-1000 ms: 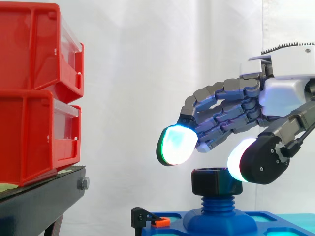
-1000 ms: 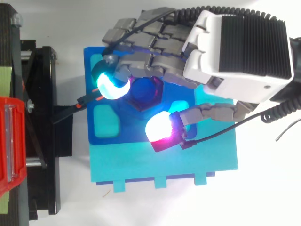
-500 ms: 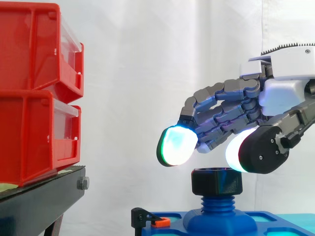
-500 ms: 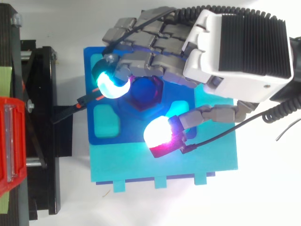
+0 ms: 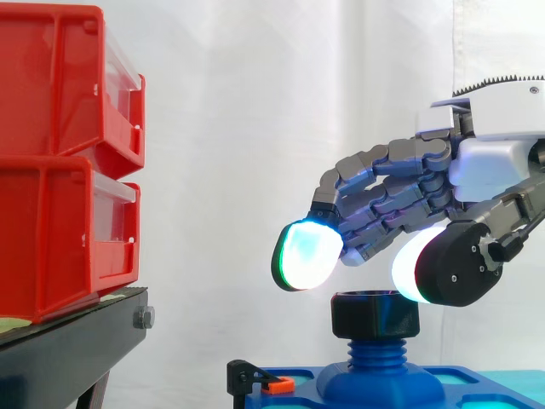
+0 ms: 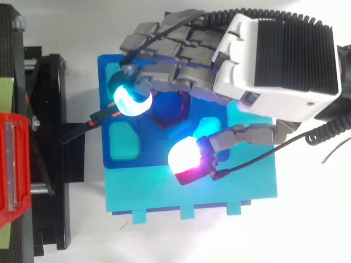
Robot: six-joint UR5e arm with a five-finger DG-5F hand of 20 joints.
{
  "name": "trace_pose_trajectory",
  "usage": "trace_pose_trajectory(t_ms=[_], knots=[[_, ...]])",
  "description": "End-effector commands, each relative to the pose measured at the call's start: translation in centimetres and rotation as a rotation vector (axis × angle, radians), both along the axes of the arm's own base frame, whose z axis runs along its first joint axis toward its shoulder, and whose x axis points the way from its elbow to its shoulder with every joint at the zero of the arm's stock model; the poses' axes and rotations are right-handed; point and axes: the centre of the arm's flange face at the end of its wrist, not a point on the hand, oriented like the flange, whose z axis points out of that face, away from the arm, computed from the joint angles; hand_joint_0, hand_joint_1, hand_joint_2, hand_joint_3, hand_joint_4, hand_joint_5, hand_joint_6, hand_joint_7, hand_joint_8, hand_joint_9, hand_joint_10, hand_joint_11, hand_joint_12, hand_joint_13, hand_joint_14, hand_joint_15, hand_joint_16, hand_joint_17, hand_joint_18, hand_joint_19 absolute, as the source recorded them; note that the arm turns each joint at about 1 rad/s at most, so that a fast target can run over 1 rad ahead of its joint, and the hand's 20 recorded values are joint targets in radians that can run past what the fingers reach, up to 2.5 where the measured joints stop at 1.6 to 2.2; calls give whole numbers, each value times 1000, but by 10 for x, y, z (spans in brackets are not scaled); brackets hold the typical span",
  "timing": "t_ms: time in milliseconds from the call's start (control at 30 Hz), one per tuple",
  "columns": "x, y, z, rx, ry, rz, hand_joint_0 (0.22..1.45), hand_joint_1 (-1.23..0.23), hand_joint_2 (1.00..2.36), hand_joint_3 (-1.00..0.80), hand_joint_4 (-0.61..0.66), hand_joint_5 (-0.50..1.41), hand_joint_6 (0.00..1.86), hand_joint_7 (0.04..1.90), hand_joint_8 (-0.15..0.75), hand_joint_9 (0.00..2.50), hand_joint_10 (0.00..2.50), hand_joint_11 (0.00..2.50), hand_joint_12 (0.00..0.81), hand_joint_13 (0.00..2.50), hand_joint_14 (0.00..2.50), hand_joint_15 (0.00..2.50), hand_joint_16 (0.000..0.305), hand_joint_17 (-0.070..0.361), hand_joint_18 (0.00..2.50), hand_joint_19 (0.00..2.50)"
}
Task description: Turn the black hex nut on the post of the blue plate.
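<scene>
The black hex nut (image 5: 375, 313) sits on the blue threaded post (image 5: 375, 353) of the blue plate (image 5: 464, 381). My hand (image 5: 387, 198) hovers just above it, open, its fingers arched in a loose claw. The cyan-green fingertip (image 5: 305, 254) hangs above and left of the nut. The white-glowing thumb pad (image 5: 407, 266) is just above the nut's right top edge, not touching it. In the top view the nut (image 6: 167, 112) shows between the finger pad (image 6: 129, 101) and the thumb pad (image 6: 184, 157), partly under the hand (image 6: 274, 60).
Two red bins (image 5: 60, 162) are stacked on a black stand (image 5: 68, 349) at the left. A small black clip with an orange piece (image 5: 260, 383) sits at the plate's left edge. The plate (image 6: 219, 186) has shallow recesses around the post.
The thumb, which was down beside the nut's right side a second ago, has lifted above its top edge and swung away from the nut. The fingers have barely moved.
</scene>
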Motion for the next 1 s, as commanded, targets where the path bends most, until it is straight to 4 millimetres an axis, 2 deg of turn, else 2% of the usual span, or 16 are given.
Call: trace_pose_trajectory(t_ms=[0, 600, 967], knots=[[0, 1, 1, -3, -1, 1, 442, -729, 1000, -500, 173, -234, 503, 829, 252, 251, 5, 120, 359, 284, 5, 122, 58, 130, 233, 466], [0, 1, -3, -14, -1, 1, 443, -715, 1000, -500, 171, -235, 503, 824, 254, 257, 5, 124, 361, 282, 6, 121, 58, 130, 230, 474], [0, 2, -3, -15, -3, -1, 427, -623, 1000, -500, 178, -235, 503, 818, 261, 249, 4, 111, 371, 280, 5, 129, 60, 135, 233, 484]])
